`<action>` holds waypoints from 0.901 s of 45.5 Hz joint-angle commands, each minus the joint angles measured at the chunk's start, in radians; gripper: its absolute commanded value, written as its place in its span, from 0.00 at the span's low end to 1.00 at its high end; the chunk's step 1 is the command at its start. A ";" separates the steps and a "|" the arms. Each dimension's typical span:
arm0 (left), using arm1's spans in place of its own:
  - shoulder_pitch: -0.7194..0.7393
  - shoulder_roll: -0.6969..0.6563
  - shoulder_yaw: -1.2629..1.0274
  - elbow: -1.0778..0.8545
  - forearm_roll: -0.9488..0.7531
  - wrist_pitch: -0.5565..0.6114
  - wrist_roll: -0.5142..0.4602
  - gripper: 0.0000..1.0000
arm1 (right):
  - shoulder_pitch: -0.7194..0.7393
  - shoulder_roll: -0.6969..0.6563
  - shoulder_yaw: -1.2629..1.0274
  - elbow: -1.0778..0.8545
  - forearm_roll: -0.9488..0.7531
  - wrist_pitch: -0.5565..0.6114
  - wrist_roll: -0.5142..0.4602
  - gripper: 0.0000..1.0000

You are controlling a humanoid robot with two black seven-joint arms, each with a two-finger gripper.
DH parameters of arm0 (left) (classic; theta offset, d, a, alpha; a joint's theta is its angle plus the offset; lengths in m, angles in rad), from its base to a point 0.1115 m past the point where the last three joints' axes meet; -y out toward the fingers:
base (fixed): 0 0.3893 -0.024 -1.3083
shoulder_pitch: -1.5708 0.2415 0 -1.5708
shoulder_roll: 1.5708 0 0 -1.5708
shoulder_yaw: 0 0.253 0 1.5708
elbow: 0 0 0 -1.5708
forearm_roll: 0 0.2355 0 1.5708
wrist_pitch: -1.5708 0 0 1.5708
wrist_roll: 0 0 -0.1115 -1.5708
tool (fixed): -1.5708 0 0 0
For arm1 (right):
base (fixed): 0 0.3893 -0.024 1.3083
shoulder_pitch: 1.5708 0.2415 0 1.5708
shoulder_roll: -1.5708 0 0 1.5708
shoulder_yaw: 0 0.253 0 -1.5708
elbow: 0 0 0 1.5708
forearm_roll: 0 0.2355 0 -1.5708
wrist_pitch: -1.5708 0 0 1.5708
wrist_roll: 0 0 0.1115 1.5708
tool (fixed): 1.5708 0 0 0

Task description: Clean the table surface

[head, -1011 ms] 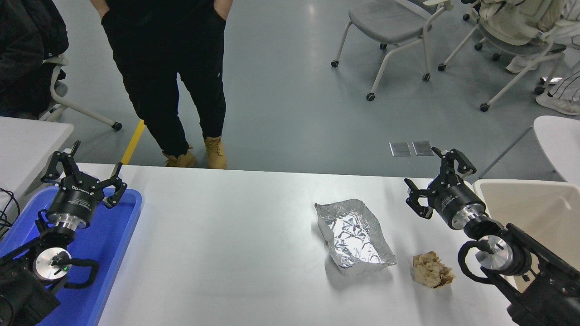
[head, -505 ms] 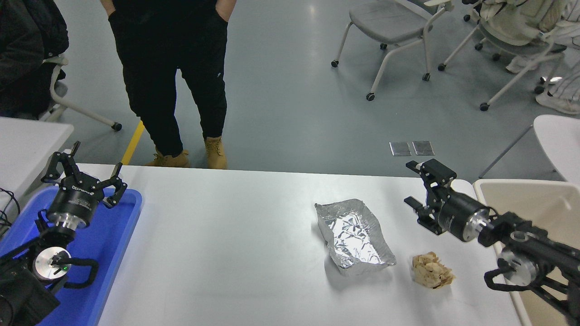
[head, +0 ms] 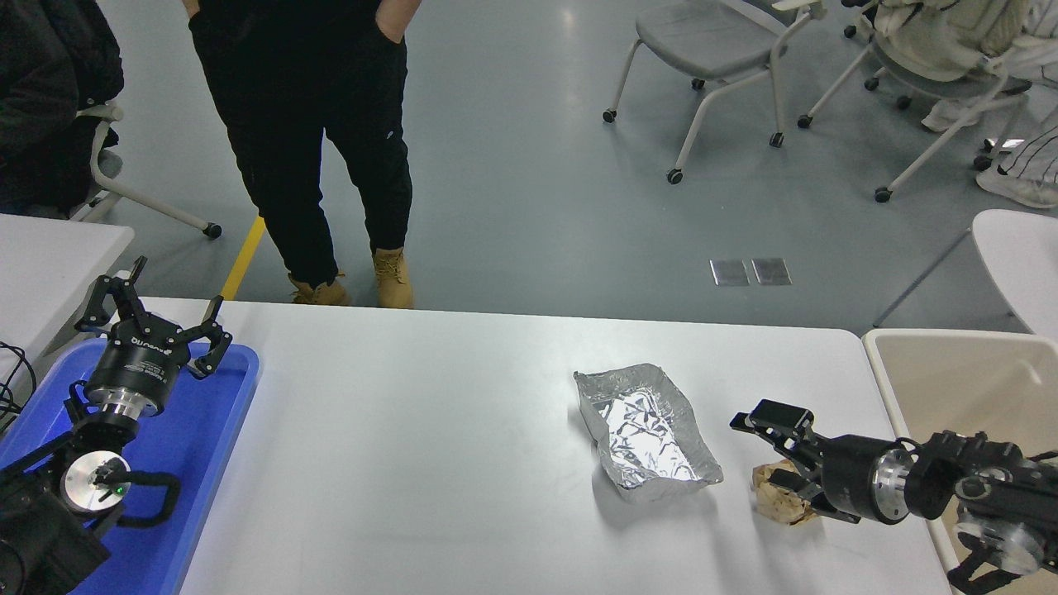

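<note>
From the head view, the desk [head: 430, 463] is a wide matte white top with rounded corners that fills the lower half of the picture; the right jaws hang low over its right part, near the near edge. Just beyond the tips of those jaws, toward the desk's middle, lies an open crumpled foil tray [head: 649, 434]. Under the jaws sits a crumpled tan paper wad [head: 775, 494], partly hidden by them. Behind the right wrist, off the desk's right edge, stands a beige bin [head: 950, 380]. A blue tray [head: 207, 463] lies under the left jaws at the desk's left end. Past the far edge is grey floor with a person [head: 322, 140] in black trousers and tan boots and several wheeled chairs [head: 711, 49]. Since a second ago the right arm has swung down from above the far right corner, turning from pointing away to slanting down and pointing left, so that the right gripper [head: 764, 454] now sits over the wad; foil tray and wad lie where they did. Its jaws are spread, one finger above the wad and one beside it, not closed on it. The left gripper [head: 153, 318] stays parked at the lower left, its jaws spread wide and holding nothing.
</note>
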 commanded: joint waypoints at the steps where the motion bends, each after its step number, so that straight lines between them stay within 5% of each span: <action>1: 0.001 0.000 0.000 0.000 0.000 0.000 0.000 1.00 | 0.048 -0.014 -0.033 0.089 0.119 -0.005 -0.137 1.00; 16: 0.001 0.000 0.000 0.000 0.000 0.000 0.000 1.00 | 0.103 0.144 -0.016 0.064 0.353 -0.069 -0.138 1.00; 41: 0.001 0.000 0.000 0.000 0.000 0.000 0.000 1.00 | 0.082 0.388 -0.028 -0.187 0.365 -0.168 -0.138 1.00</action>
